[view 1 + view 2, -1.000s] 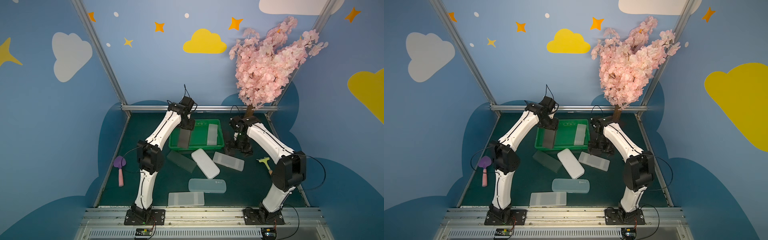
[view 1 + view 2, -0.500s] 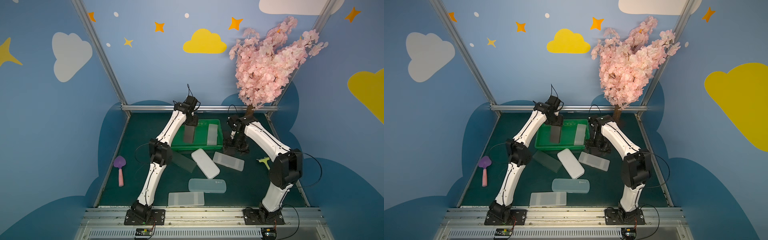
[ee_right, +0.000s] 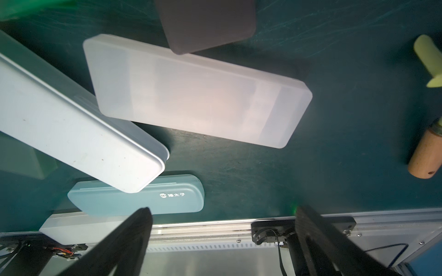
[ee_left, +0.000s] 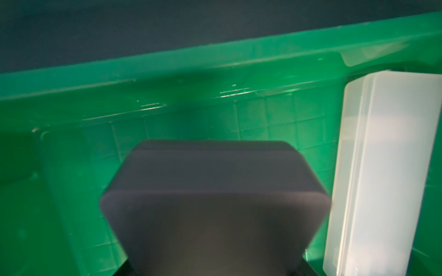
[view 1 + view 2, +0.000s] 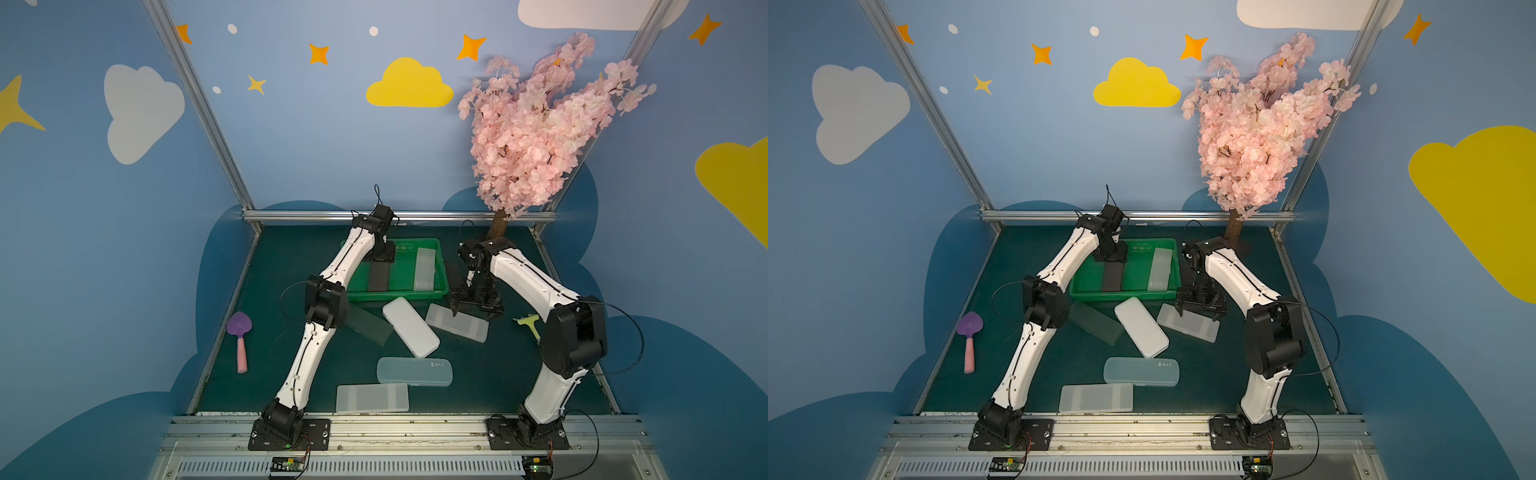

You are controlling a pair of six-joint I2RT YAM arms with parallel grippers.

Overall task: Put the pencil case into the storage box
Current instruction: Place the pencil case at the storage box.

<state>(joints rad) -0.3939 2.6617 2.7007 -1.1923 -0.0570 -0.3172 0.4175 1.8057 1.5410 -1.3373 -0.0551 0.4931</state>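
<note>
Nearest the robot's base, well short of both grippers, a flat frosted case point(image 5: 372, 397) with rounded corners lies at the front edge of the dark green tabletop point(image 5: 478, 374). Just behind it is a pale blue translucent case point(image 5: 414, 371) with a small printed logo.

Further in, a white opaque case point(image 5: 410, 326) lies slantwise between the two arms. It meets a smoky translucent case point(image 5: 368, 324), and we cannot tell whether they touch or overlap. Well out past the left arm lies a purple scoop point(image 5: 240, 338) with a pink handle.

The right gripper point(image 5: 476, 311) hangs with its jaws spread wide and nothing between them, directly over a matte frosted case point(image 5: 456, 323). A dark grey round-cornered piece point(image 3: 205, 24) crosses that case's far edge. On the right gripper's outer side lies a yellow-green tool point(image 5: 528, 323) with a wooden handle.

Beyond sits the storage box point(image 5: 399, 296), glossy bright green plastic with a rolled rim and a grid-moulded floor. The left gripper point(image 5: 381, 257) is over it, clamped on the far end of the dark pencil case point(image 5: 379, 276), a matte charcoal slab with rounded corners. The case lies crosswise within the box. We cannot tell whether its free end rests on the floor. Beside it, toward the right gripper and apart from it, a tall frosted case point(image 5: 424, 269) lies along the box wall.

Farthest back, behind the right gripper, stands a pink blossom tree point(image 5: 540, 124).
</note>
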